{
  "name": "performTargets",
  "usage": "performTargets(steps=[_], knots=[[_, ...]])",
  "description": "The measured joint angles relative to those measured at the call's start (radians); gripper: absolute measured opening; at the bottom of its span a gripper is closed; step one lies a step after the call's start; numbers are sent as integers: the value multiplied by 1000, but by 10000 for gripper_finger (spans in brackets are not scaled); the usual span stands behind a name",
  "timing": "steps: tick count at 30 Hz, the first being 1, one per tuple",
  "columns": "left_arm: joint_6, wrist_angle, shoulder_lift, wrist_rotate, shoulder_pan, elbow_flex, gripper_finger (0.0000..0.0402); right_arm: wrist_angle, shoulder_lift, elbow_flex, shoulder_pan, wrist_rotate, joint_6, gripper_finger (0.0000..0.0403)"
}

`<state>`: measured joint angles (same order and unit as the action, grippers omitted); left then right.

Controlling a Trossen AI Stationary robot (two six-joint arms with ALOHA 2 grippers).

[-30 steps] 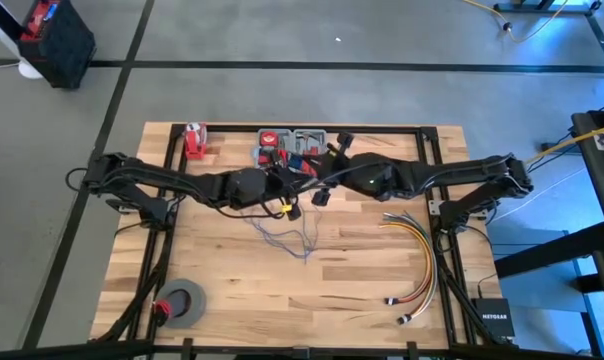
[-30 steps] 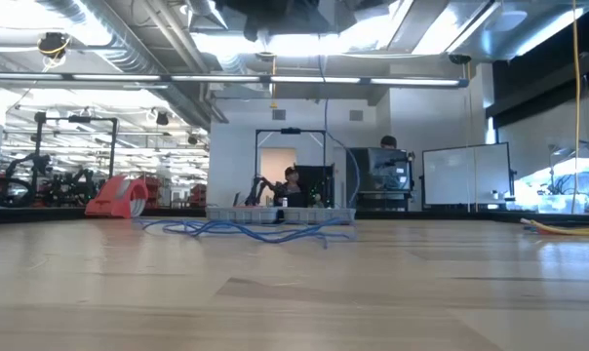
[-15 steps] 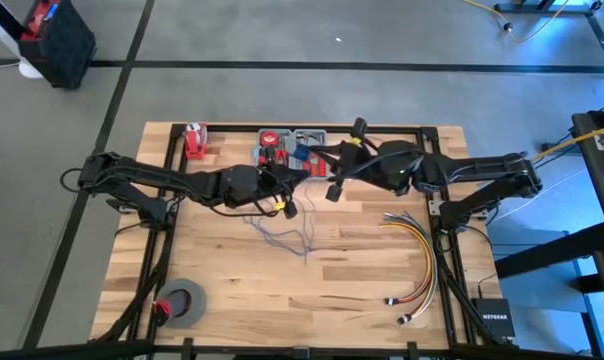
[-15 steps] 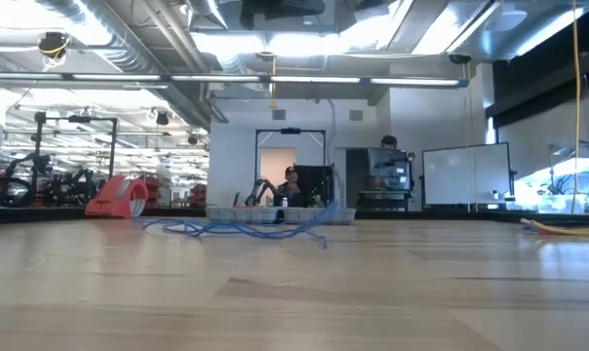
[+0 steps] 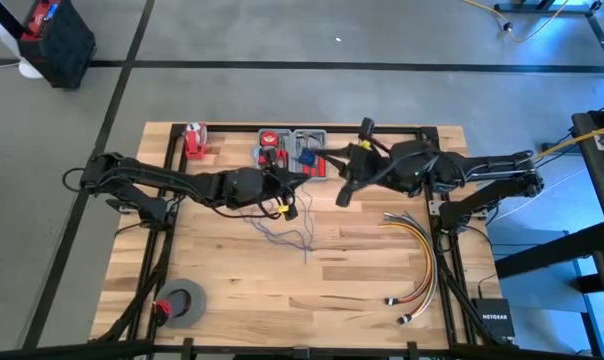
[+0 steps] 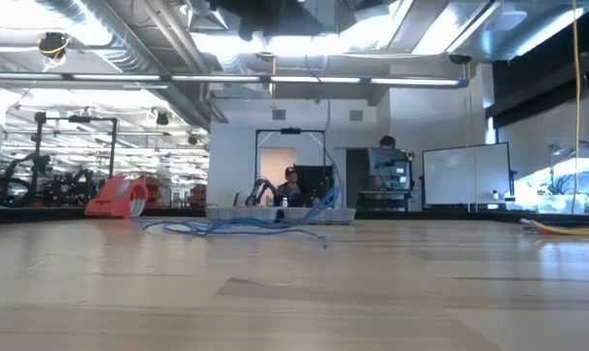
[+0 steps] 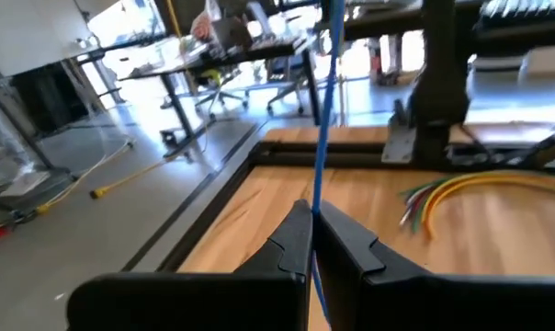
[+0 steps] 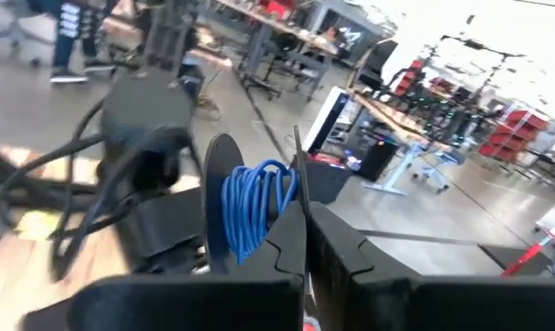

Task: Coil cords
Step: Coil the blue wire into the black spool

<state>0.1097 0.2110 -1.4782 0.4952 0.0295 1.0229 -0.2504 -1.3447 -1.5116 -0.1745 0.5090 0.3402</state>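
Observation:
The thin blue cords [image 5: 287,232] lie in loose loops on the middle of the table; they also show in the low view [image 6: 241,226]. One strand rises from there toward the arms [image 6: 326,195]. My left gripper [image 5: 290,196] is above the far end of the loops, shut on a blue strand [image 7: 322,110]. My right gripper [image 5: 330,168] is to its right, near the tray, shut beside a small coil of blue cord [image 8: 254,207]. My left gripper pinches one blue strand [image 7: 314,204] between its two fingertips. The strand runs straight and taut away from the tips, toward the right arm's side. My right gripper is shut on the rim of the spool that holds the small coil [image 8: 282,198], whose several turns hang beside its fingertips [image 8: 296,230]. The fingers hide the exact place of contact.
A grey tray [image 5: 294,146] with red and blue parts stands at the far edge, a red item [image 5: 193,140] to its left. A bundle of yellow, orange and red cables [image 5: 419,255] lies at the right. A grey tape roll [image 5: 182,302] sits near left.
My right gripper has gone up, staying shut on the spool's rim. The right part of the loose cord has been drawn up and toward it, and the loops on the table have shifted a little.

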Motion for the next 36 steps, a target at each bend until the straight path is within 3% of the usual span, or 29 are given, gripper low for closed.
performTargets(steps=[8, 14, 19, 23, 28, 36], knots=[[167, -5, 37, 227, -6, -5, 5, -194, -3, -5, -50, 20, -35, 5], [160, -89, 161, 257, 1, -5, 5, -366, -4, 21, -49, 91, -101, 5], [81, -203, 263, 229, 30, -5, 5, -389, -5, 72, -47, 166, -103, 5], [41, -200, 300, 103, 41, -4, 5, -379, -19, 121, -12, 174, -103, 5], [2, -136, 276, -32, 42, -4, 5, -294, -49, 180, 52, 190, -101, 5], [2, 38, 170, -47, 43, -2, 5, -123, -81, 214, 118, 154, -89, 5]])
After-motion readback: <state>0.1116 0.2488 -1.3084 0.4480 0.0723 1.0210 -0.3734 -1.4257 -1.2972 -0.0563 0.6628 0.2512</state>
